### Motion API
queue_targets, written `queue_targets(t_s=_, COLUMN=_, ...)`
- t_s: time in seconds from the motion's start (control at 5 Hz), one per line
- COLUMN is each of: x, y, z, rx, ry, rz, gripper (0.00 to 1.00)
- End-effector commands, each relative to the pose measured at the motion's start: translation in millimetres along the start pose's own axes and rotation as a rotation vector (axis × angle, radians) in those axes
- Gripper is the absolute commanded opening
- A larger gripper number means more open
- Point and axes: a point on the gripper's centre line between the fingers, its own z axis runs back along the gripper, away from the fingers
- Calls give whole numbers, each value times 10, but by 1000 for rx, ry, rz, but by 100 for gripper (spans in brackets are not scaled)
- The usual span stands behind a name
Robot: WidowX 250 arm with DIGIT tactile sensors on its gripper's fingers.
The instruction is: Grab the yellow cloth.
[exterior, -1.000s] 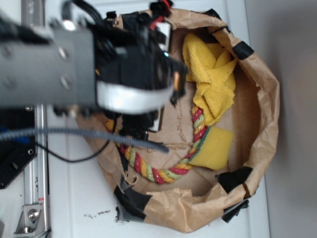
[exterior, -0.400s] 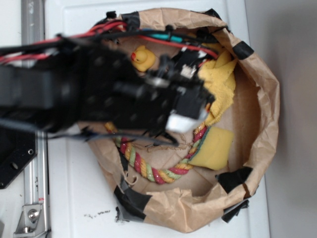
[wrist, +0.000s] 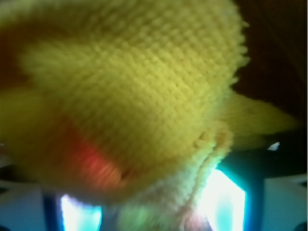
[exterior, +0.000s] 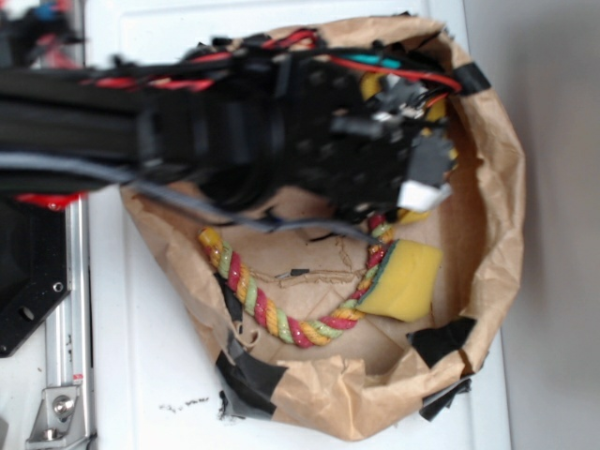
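Observation:
The yellow cloth (wrist: 134,72) fills the wrist view, very close, its nubbly terry surface bulging down between the two bright fingers (wrist: 226,202). In the exterior view my gripper (exterior: 424,178) hangs over the upper right of the brown paper bag (exterior: 506,234), right on top of the cloth. Only small yellow scraps of the cloth (exterior: 437,112) show around the black arm. The fingers stand well apart with the cloth between them, so the gripper is open.
A smooth yellow sponge block (exterior: 405,277) lies just below the gripper. A red, yellow and green rope (exterior: 281,319) curves across the bag floor. Black tape patches (exterior: 441,339) sit on the crumpled bag rim, and a metal rail (exterior: 70,356) runs down the left.
The arm has swung to the right across the bag and now covers the yellow cloth and the rubber duck. The bag's upper rim has shifted slightly.

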Motion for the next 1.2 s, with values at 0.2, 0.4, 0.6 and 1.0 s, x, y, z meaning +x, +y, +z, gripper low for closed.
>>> queue_targets(t_s=0.2, x=12, y=85, z=346, rx=-10, ry=-45, rz=71, gripper=0)
queue_targets(t_s=0.4, x=-25, y=15, z=744, rx=-111, ry=-92, rz=82, gripper=0)
queue_targets(t_s=0.6, x=-40, y=-72, z=1100, rx=-178, ry=-113, rz=93, gripper=0)
queue_targets(t_s=1.0, x=-32, y=-220, z=1444, rx=-287, ry=90, rz=346, gripper=0)
